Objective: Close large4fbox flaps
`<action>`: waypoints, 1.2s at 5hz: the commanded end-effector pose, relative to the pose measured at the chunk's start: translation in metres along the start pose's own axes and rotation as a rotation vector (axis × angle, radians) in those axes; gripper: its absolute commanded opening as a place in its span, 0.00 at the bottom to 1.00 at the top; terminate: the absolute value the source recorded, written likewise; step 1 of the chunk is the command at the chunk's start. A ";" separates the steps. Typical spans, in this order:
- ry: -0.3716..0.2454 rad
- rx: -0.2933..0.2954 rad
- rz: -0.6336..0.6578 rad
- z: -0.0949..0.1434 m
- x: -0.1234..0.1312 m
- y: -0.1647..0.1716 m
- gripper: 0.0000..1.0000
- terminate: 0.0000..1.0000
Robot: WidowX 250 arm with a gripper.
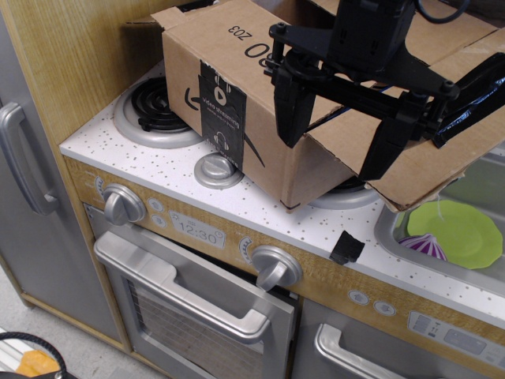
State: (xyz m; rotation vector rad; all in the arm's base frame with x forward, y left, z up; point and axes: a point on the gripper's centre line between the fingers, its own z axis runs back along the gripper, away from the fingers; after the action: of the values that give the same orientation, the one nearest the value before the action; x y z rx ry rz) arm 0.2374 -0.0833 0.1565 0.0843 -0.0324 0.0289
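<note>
Hovering over the large4fbox [237, 95], the gripper [335, 146] has its fingers spread wide. One of the flaps [442, 170] hangs outward, right.

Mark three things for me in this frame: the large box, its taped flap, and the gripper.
large4fbox [268, 162]: main camera view, on its printed side wall.
taped flap [430, 170]: main camera view, on the brown panel hanging over the sink side.
gripper [331, 150]: main camera view, midway between its two black fingertips.

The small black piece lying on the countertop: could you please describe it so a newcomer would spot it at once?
Start at the big cardboard box on the toy stove. Follow the speckled white countertop right toward the sink. The black piece lies alone near the front edge, dark and angular, unlike the round silver knobs.
</note>
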 end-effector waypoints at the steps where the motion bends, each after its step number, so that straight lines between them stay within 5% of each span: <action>1: 0.000 0.000 0.000 0.000 0.000 0.000 1.00 0.00; 4: -0.170 -0.107 0.052 -0.054 0.007 -0.011 1.00 0.00; 6: -0.383 -0.034 0.003 -0.075 0.023 -0.018 1.00 0.00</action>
State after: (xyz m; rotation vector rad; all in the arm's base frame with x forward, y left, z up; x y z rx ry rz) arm 0.2583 -0.0905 0.0721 0.0806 -0.4081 -0.0002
